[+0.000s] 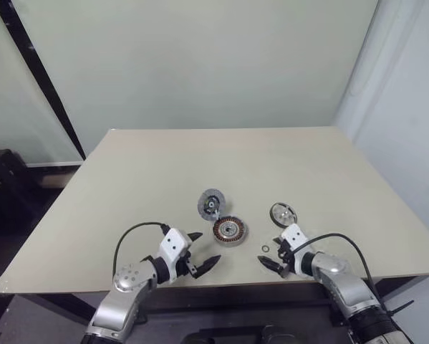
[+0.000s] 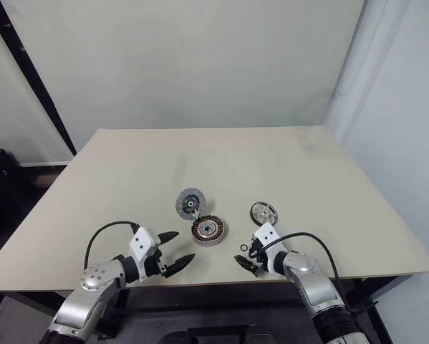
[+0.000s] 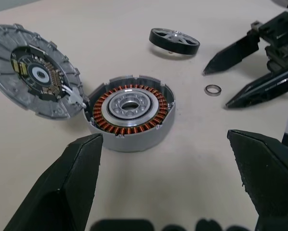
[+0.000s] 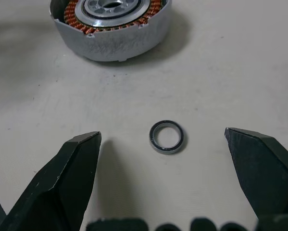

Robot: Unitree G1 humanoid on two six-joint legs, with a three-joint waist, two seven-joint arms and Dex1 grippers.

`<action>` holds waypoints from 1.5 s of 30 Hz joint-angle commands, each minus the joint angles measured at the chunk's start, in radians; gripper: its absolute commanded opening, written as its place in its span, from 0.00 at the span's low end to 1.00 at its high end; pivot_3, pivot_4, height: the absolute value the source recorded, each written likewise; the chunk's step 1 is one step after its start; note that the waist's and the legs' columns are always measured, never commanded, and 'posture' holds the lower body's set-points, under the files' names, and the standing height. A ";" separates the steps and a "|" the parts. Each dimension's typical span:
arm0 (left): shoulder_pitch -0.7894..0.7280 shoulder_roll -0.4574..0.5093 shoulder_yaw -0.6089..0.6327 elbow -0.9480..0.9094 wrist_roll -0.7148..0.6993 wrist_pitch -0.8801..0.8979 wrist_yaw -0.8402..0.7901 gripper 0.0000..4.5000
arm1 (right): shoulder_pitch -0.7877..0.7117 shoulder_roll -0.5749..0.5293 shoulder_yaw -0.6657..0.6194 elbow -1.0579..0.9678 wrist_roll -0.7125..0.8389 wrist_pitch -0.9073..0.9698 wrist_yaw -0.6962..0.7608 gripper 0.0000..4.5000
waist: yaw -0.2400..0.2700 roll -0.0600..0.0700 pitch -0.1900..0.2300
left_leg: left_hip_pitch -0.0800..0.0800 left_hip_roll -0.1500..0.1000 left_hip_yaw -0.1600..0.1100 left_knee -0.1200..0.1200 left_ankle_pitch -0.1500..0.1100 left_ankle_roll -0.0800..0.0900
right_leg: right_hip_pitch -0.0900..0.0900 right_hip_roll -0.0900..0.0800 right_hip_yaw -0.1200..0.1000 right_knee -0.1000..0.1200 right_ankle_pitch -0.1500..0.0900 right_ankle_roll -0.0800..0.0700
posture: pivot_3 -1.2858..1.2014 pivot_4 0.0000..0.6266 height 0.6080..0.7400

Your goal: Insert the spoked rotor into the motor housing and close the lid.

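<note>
Small metal ring (image 4: 166, 136), copper-wound round motor housing (image 3: 131, 111)

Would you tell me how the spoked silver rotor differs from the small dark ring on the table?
The spoked silver rotor is far wider than the small dark ring. The rotor has spokes and a hub; the ring is bare. The ring lies ahead of the open right gripper; the rotor sits farther off. Both rest untouched on the table.

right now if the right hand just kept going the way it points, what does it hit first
Most likely the small ring, lying on the table between the open fingers of the right hand and just ahead of it. Past that sits the motor housing, though depth is hard to judge.
</note>
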 commanded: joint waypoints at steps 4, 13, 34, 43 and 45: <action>-0.016 0.005 -0.002 -0.024 0.004 -0.015 -0.001 0.99 | -0.032 0.015 0.001 0.016 -0.013 -0.027 -0.014 1.00 | 0.000 0.000 0.000 | 0.000 0.000 0.000 0.000 0.000 0.000 | 0.000 0.000 0.000 0.000 0.000 0.000 | 0.52 0.00 1.00; -0.011 0.006 -0.004 -0.030 0.008 -0.014 0.005 1.00 | -0.026 0.002 0.000 -0.007 -0.012 -0.012 -0.006 0.32 | 0.000 0.000 0.000 | 0.000 0.000 0.000 0.000 0.000 0.000 | 0.000 0.000 0.000 0.000 0.000 0.000 | 0.52 0.00 1.00; -0.019 0.022 0.041 0.008 0.011 -0.061 0.024 1.00 | -0.246 0.090 0.009 -0.051 0.021 0.133 -0.035 0.18 | 0.000 0.000 0.000 | 0.000 0.000 0.000 -0.001 0.000 0.000 | -0.001 0.000 0.000 0.001 0.000 0.000 | 0.52 0.00 1.00; -0.028 0.044 0.057 0.030 0.011 -0.082 0.022 1.00 | -0.361 0.180 0.073 0.108 -0.030 0.100 -0.054 0.18 | -0.001 0.000 0.000 | 0.000 0.000 0.001 -0.001 0.000 0.000 | -0.001 0.000 0.000 0.001 0.000 0.000 | 0.52 0.00 1.00; -0.024 0.050 0.060 0.027 0.008 -0.080 0.017 1.00 | -0.376 0.199 0.078 0.138 -0.037 0.091 -0.057 0.18 | -0.001 0.000 0.000 | 0.000 0.000 0.001 -0.001 0.000 0.000 | -0.001 0.000 0.000 0.001 0.000 0.000 | 0.52 0.00 1.00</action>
